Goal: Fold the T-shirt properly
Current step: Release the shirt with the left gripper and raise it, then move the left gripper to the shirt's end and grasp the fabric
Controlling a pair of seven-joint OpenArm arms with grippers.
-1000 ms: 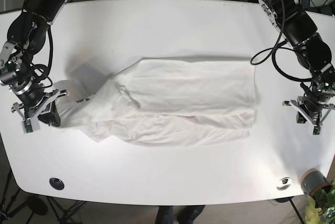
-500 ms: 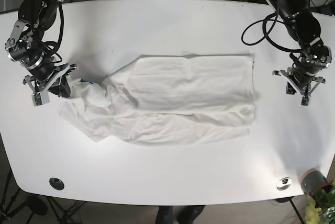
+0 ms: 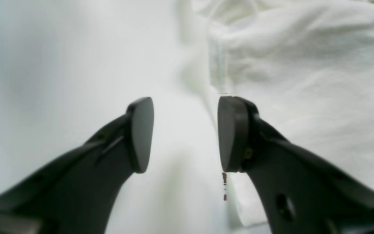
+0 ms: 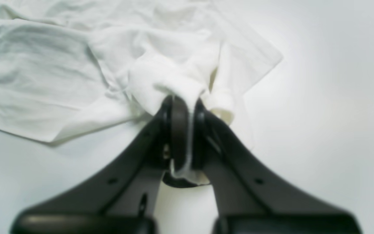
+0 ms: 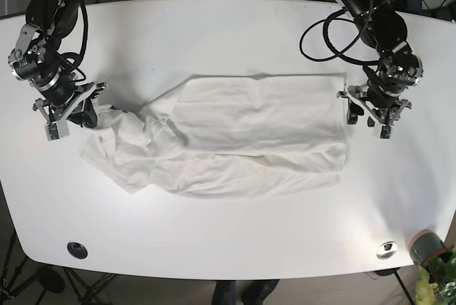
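While the right claw pinches its bunched sleeve, the rumpled white T-shirt lies beside the wide left claw.

no readable text, labels or numbers anywhere

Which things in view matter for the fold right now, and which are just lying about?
In the job:
- T-shirt, spread on the table
- right claw, shut on a bunched part of the shirt
- left claw, open at the shirt's edge

Lying about:
- round dark disc near the table's front edge
- small metal piece
- grey pot with a plant
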